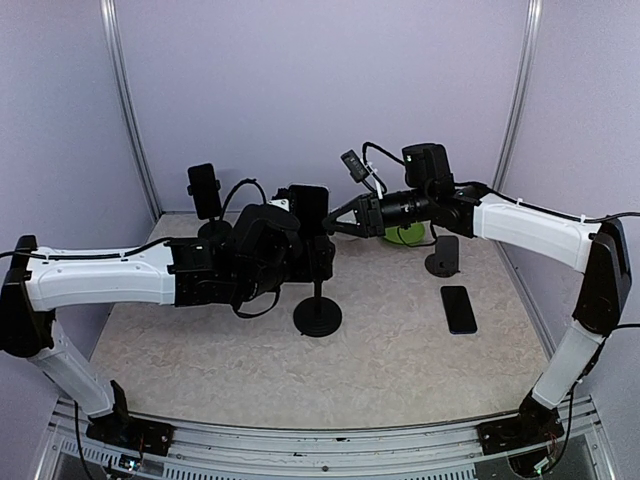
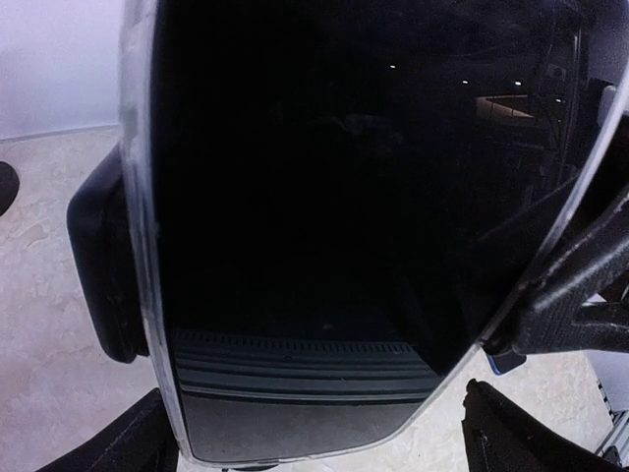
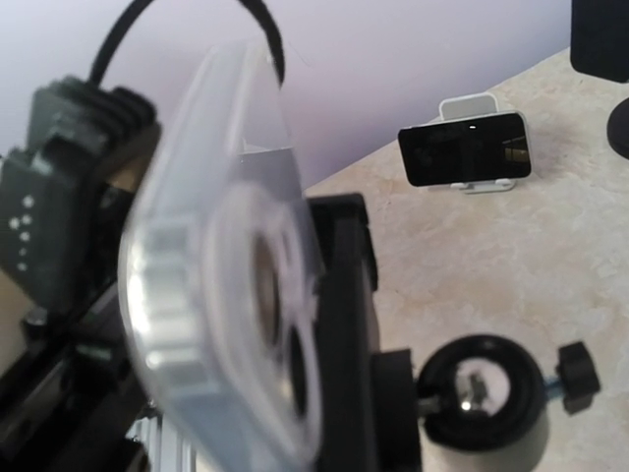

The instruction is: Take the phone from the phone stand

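The phone, black in a clear case, stands upright in the clamp of a black stand at mid-table. Its dark screen fills the left wrist view. My left gripper is open, with a fingertip at each side of the phone's lower end, apart from it. My right gripper reaches in from the right, its fingers at the phone's right edge. One of them shows against that edge in the left wrist view. The right wrist view shows the blurred case edge-on, with my own fingers hidden.
A second phone on a stand is at the back left. A loose phone lies flat at the right, near an empty stand and a green object. A white stand holds a small phone.
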Tool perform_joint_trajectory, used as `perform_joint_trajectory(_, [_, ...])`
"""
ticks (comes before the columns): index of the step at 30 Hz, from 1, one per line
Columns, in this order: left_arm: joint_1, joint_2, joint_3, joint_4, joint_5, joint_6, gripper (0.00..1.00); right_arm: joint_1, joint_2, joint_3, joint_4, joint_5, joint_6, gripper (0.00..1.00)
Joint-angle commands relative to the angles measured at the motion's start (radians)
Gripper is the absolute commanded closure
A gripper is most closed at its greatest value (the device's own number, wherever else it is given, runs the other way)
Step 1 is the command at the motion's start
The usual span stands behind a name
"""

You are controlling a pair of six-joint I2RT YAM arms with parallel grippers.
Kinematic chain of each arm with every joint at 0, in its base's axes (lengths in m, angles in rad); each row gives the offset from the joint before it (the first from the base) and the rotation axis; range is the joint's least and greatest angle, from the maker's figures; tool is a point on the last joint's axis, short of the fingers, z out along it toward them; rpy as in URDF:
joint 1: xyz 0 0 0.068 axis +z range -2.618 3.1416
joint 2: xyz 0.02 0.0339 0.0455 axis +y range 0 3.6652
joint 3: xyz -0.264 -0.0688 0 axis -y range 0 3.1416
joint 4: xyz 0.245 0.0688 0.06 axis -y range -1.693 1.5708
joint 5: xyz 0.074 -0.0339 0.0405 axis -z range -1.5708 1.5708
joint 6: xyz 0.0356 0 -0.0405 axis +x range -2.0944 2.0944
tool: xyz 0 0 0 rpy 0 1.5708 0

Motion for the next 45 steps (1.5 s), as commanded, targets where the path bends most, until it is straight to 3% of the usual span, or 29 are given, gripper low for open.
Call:
perform_joint_trajectory(1, [0.014, 0.004, -0.004, 0.058, -0.023, 0.024, 0.06, 0.018, -0.009, -0.026, -0.122, -0.094, 0.098, 1.00])
perform_joint_trajectory(11, [0.013, -0.019, -0.080, 0.161, -0.042, 0.084, 0.34, 0.019, 0.009, 0.005, -0.167, -0.116, 0.076, 1.00])
perform_joint_trajectory(20, [0.013, -0.064, -0.128, 0.190, -0.024, 0.097, 0.45, 0.005, 0.013, 0.038, -0.268, -0.110, 0.000, 0.60])
perform_joint_trajectory(24, [0.013, -0.082, -0.138, 0.193, -0.016, 0.105, 0.45, -0.006, -0.002, 0.034, -0.290, -0.096, -0.027, 0.60])
perform_joint_trajectory(30, [0.013, -0.096, -0.155, 0.209, 0.010, 0.115, 0.45, -0.011, -0.001, 0.051, -0.309, -0.088, -0.057, 0.70])
perform_joint_trajectory(33, [0.010, -0.102, -0.162, 0.216, 0.017, 0.118, 0.39, -0.011, 0.000, 0.069, -0.311, -0.109, -0.058, 0.60])
perform_joint_trajectory(38, [-0.008, -0.133, -0.204, 0.264, -0.001, 0.132, 0.13, -0.012, -0.035, 0.070, -0.305, -0.093, -0.075, 0.42])
perform_joint_trajectory(41, [-0.036, -0.137, -0.223, 0.297, -0.042, 0.156, 0.03, -0.022, -0.038, 0.081, -0.316, -0.080, -0.089, 0.41])
perform_joint_trajectory(45, [-0.054, -0.138, -0.237, 0.322, -0.057, 0.165, 0.01, -0.024, -0.040, 0.105, -0.328, -0.074, -0.136, 0.44])
